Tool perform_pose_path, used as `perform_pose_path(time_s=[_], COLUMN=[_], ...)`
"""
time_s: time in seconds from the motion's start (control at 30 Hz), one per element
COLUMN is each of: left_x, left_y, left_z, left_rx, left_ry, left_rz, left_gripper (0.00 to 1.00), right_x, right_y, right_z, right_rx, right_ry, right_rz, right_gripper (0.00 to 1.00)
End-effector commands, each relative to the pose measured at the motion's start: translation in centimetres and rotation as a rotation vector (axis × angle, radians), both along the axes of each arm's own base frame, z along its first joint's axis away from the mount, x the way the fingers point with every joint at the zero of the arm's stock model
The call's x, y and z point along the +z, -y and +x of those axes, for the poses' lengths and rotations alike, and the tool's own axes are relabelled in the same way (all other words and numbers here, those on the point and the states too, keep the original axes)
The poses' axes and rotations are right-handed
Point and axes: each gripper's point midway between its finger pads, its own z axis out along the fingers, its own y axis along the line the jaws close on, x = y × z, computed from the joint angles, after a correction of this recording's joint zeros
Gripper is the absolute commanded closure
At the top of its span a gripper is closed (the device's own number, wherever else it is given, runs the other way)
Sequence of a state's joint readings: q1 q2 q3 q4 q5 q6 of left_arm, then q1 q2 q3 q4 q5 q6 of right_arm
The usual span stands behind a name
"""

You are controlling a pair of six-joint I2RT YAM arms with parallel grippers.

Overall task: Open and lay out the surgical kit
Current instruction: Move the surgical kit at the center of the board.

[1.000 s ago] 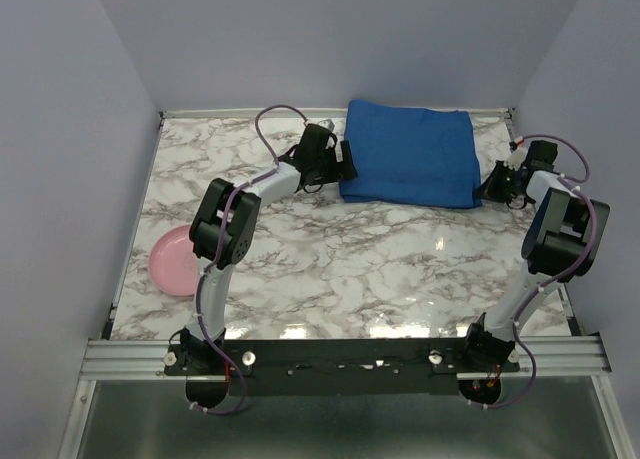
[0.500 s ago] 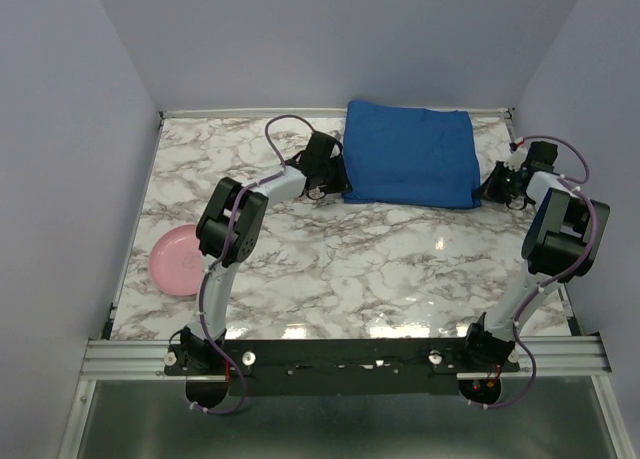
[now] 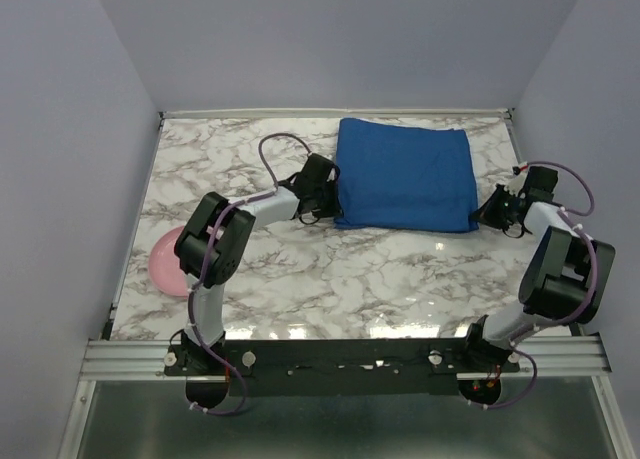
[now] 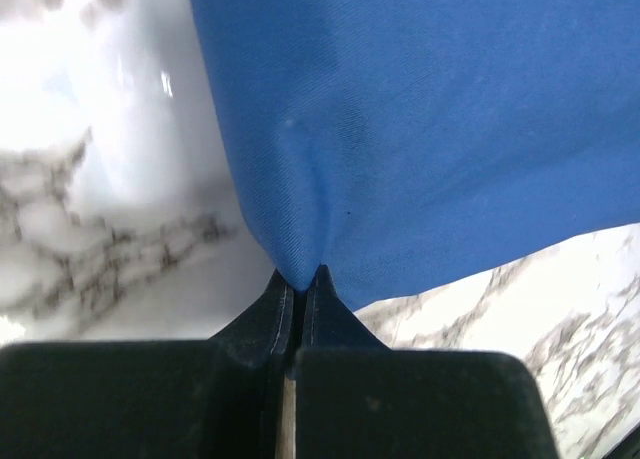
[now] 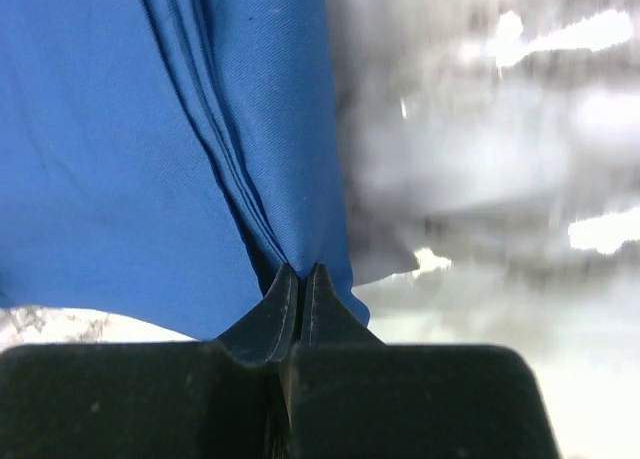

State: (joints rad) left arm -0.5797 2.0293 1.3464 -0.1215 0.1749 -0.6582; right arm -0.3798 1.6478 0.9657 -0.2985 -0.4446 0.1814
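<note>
one blue cloth (image 3: 405,174), upper centre of overhead frame, folded shut on table (image 3: 380,269). left gripper (image 4: 300,277) pinched tight on its lower-left corner; right gripper (image 5: 300,274) pinched tight on right-edge folds. unfolding not begun; contents hidden, layout all to do.

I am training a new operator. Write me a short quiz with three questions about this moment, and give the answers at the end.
1. True or false: the right end effector is shut on an edge of the blue cloth wrap.
2. The left end effector is: A) open above the wrap; B) shut on the wrap's edge; C) out of view.
3. Fill in: in the top view, the pink plate lies near the ____ edge of the table.

Key: 1 true; 2 B; 3 left.
</note>
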Motion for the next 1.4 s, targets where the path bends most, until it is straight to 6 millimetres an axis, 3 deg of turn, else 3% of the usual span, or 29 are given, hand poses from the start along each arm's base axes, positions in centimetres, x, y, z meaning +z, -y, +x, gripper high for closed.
perform_pose_path(time_s=[0.0,0.03,0.07,0.1,0.13,0.2,0.23,0.3,0.37,0.4,0.6,0.8,0.93,1.0,1.03,1.07,1.13,1.17,1.23,1.27,1.37], left_x=[-2.1,-1.0,-1.0,-2.5,-1.5,-2.9,-2.0,-2.8,-2.0,-2.4,-1.2,-1.6,-1.9,-1.6,-1.4,-1.1,0.0,0.5,2.3,3.0,5.4], left_y=[-3.0,-3.4,-3.8,-5.2,-5.2,-6.6,-6.2,-7.0,-7.2,-7.9,-10.5,-11.3,-11.3,-11.2,-11.4,-11.4,-11.6,-11.7,-11.8,-12.2,-13.4], left_z=[-8.9,-9.8,-10.9,-12.9,-14.2,-17.3,-18.6,-20.9,-22.4,-23.3,-25.4,-26.0,-26.1,-26.0,-25.8,-25.6,-24.9,-24.6,-23.8,-23.1,-21.2], left_rx=[-0.029,-0.023,-0.006,0.004,-0.005,0.013,-0.004,0.005,-0.002,-0.001,0.061,0.059,0.046,0.048,0.055,0.062,0.073,0.079,0.091,0.119,0.185], left_ry=[-0.128,-0.113,-0.128,-0.162,-0.145,-0.19,-0.171,-0.197,-0.169,-0.175,-0.136,-0.138,-0.15,-0.143,-0.132,-0.121,-0.084,-0.069,-0.031,0.002,0.057], left_rz=[0.13,0.125,0.127,0.163,0.149,0.174,0.156,0.17,0.173,0.19,0.191,0.194,0.206,0.201,0.209,0.21,0.22,0.224,0.232,0.249,0.276], left_gripper=[1.0,1.0,1.0,1.0,1.0,1.0,1.0,1.0,1.0,1.0,1.0,0.98,0.97,0.9,0.82,0.62,0.43,0.28,0.15,0.04,0.01], right_x=[-0.1,-1.3,-0.4,-0.9,-1.8,-1.1,-0.5,0.5,0.8,1.9,2.7,2.9,3.6,4.3,4.5,4.9,5.6,6.0,7.5,8.1,10.4], right_y=[-1.4,-2.0,-1.8,-2.0,-2.4,-2.7,-3.1,-3.8,-4.2,-4.6,-6.8,-7.1,-6.6,-6.3,-6.4,-6.4,-6.3,-6.3,-6.1,-5.9,-5.9], right_z=[-5.2,-7.3,-7.9,-9.2,-10.8,-12.2,-12.3,-13.4,-14.2,-14.1,-16.8,-19.2,-19.8,-19.8,-19.7,-19.6,-19.5,-19.3,-19.0,-18.8,-18.1], right_rx=[-0.107,-0.117,-0.135,-0.144,-0.15,-0.187,-0.18,-0.218,-0.242,-0.265,-0.327,-0.385,-0.41,-0.411,-0.407,-0.403,-0.393,-0.383,-0.342,-0.33,-0.251], right_ry=[-0.075,-0.12,-0.094,-0.12,-0.152,-0.132,-0.105,-0.096,-0.102,-0.061,-0.111,-0.124,-0.109,-0.088,-0.082,-0.069,-0.039,-0.025,0.019,0.034,0.095], right_rz=[0.027,0.032,-0.003,-0.009,-0.01,-0.019,-0.007,0.018,0.035,0.063,0.176,0.159,0.125,0.104,0.107,0.109,0.091,0.088,0.05,0.028,-0.032], right_gripper=[0.99,0.99,0.99,0.99,0.99,0.99,0.99,0.99,0.99,0.99,0.98,0.83,0.74,0.63,0.49,0.42,0.22,0.18,0.1,0.08,0.02])
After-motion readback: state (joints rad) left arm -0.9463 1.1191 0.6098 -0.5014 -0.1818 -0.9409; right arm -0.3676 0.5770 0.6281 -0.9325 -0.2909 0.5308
